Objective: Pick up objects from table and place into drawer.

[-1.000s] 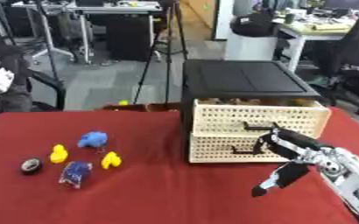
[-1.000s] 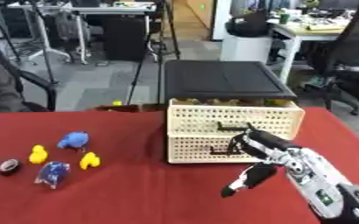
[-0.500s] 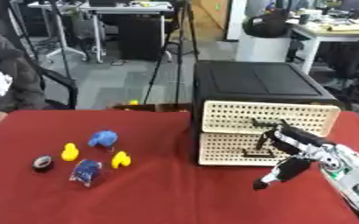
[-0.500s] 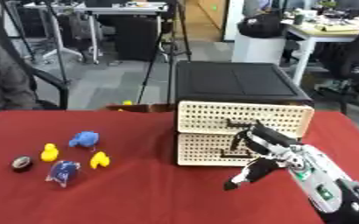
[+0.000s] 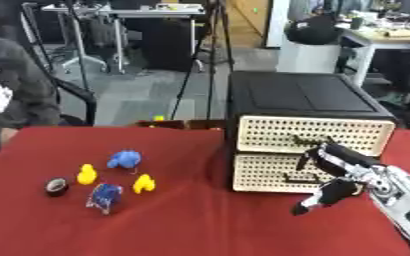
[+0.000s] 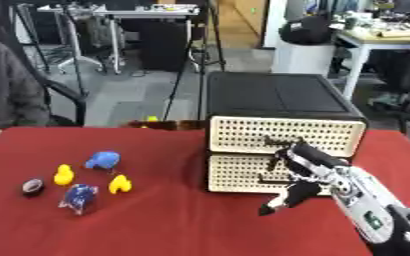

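A black cabinet point(image 5: 309, 95) stands on the red table point(image 5: 200, 225) and holds two cream perforated drawers, the upper drawer point(image 5: 274, 132) and the lower drawer point(image 5: 259, 172), both closed. My right hand point(image 5: 355, 174) comes in from the lower right and sits against the drawer fronts near their dark handles, with its thumb pointing down toward the cloth. To the left lie a blue toy point(image 5: 124, 159), two yellow ducks point(image 5: 87, 174) point(image 5: 144, 183), a small black round thing point(image 5: 57, 186) and a blue packet point(image 5: 104, 196). My left hand shows at the far left edge.
A person in a dark top point(image 5: 12, 100) sits at the table's far left edge. Beyond the table are office desks, chairs and a tripod point(image 5: 200, 55). A small yellow thing point(image 5: 159, 118) shows at the table's back edge.
The whole picture has shifted, so the camera moved. My right hand stays at the drawer fronts and the toys lie where they were.
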